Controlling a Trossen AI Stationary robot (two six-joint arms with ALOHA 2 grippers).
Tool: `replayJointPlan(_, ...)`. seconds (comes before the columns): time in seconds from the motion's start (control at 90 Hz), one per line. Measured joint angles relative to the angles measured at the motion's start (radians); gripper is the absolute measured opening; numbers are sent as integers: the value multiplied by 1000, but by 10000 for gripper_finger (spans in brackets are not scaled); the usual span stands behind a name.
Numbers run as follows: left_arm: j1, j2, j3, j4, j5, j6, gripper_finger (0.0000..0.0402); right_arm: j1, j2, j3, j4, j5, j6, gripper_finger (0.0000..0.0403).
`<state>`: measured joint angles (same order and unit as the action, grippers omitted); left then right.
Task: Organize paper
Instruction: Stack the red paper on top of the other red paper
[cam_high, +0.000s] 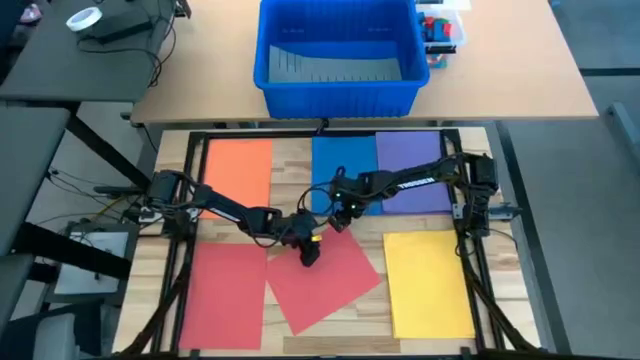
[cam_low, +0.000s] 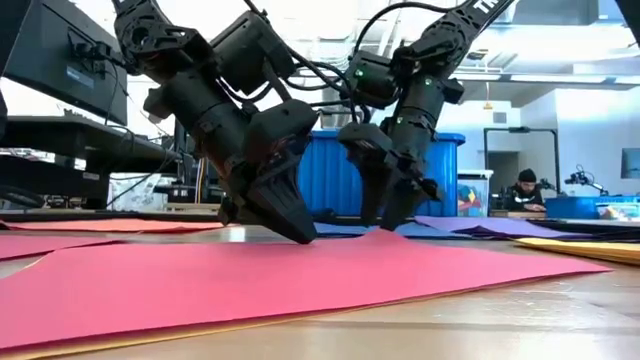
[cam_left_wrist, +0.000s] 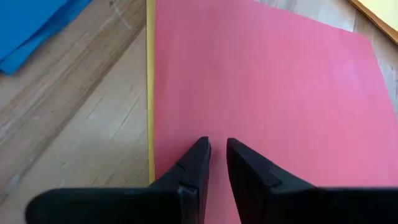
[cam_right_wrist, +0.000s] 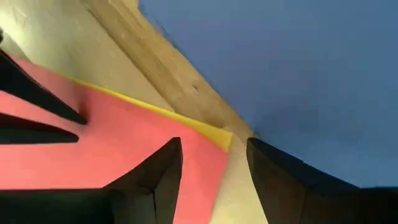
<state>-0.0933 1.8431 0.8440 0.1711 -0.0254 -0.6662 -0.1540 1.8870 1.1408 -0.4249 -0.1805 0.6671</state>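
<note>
A red sheet of paper (cam_high: 325, 275) lies turned askew in the middle of the table, on top of a yellow sheet whose edge (cam_left_wrist: 150, 93) peeks out. My left gripper (cam_high: 309, 252) is slightly open, its tips down on this red sheet near its far-left edge. My right gripper (cam_high: 341, 218) is open just above the sheet's far corner (cam_right_wrist: 225, 144). One finger (cam_right_wrist: 168, 158) stands over the red sheet and the other (cam_right_wrist: 267, 162) over the wood beside the blue sheet (cam_right_wrist: 280, 62). My left gripper has its slightly parted fingertips (cam_left_wrist: 200, 149) on the red sheet's top face (cam_left_wrist: 217, 130), just inside the edge where the yellow shows. The fingers slant down from the table's left. The sheet lies flat under them. Whether my right gripper touches the corner, I cannot tell.
Other sheets lie flat around: orange (cam_high: 240, 165) far left, blue (cam_high: 343, 160) far middle, purple (cam_high: 410, 165) far right, yellow (cam_high: 428, 280) near right, another red (cam_high: 225, 295) near left. A big blue bin (cam_high: 340, 55) stands beyond the far edge.
</note>
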Motion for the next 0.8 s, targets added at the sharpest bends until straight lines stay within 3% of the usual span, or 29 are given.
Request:
replayJointPlan(0.378, 0, 0, 0, -2, 0, -8, 43, 56, 0, 0, 13, -9, -17, 167)
replayJointPlan(0.622, 0, 0, 0, -2, 2, -11, 43, 71, 0, 0, 60, -72, -51, 137)
replayJointPlan(0.8, 0, 0, 0, -2, 3, -11, 43, 70, 0, 0, 36, -12, -142, 117)
